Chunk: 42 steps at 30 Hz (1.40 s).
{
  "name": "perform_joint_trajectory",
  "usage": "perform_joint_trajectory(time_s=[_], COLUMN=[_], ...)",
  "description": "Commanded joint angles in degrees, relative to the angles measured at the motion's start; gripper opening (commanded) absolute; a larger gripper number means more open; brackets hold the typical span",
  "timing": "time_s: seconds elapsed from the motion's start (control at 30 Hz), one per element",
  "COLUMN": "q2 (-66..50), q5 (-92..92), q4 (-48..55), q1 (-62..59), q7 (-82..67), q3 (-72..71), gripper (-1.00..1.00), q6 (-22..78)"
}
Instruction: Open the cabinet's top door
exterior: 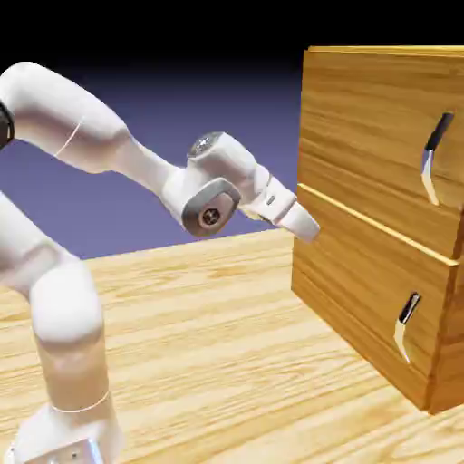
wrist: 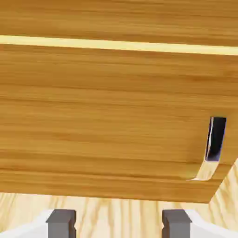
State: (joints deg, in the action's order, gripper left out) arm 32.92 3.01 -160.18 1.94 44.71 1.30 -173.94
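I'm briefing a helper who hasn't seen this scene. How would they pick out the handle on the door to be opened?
Find the big wooden cabinet on the exterior view's right. Its front has two panels, one above the other, split by a pale seam; take the taller top door. Its handle is the curved black-and-silver one near that panel's right edge, higher than the similar lower handle.

Lt-brown wood-grain cabinet (exterior: 362, 118), blk/silver handles.

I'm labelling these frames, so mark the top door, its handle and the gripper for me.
top door (exterior: 362, 118), exterior view, bare wood left of its handle.
top door's handle (exterior: 435, 154), exterior view, middle of the curved bar.
gripper (wrist: 118, 223), hand view, midway between the two grey fingertips.
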Motion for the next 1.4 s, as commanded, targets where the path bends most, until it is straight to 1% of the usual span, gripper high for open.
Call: perform_joint_trajectory(time_s=[0.0, 1.37], q2=[0.2, 9.2], q5=[2.5, 104.7], q4=[0.7, 28.6], q1=[1.0, 43.5], q7=[1.9, 78.5], q3=[1.1, 45.3], gripper=[0.00, 0.00], q6=[0.1, 2.4])
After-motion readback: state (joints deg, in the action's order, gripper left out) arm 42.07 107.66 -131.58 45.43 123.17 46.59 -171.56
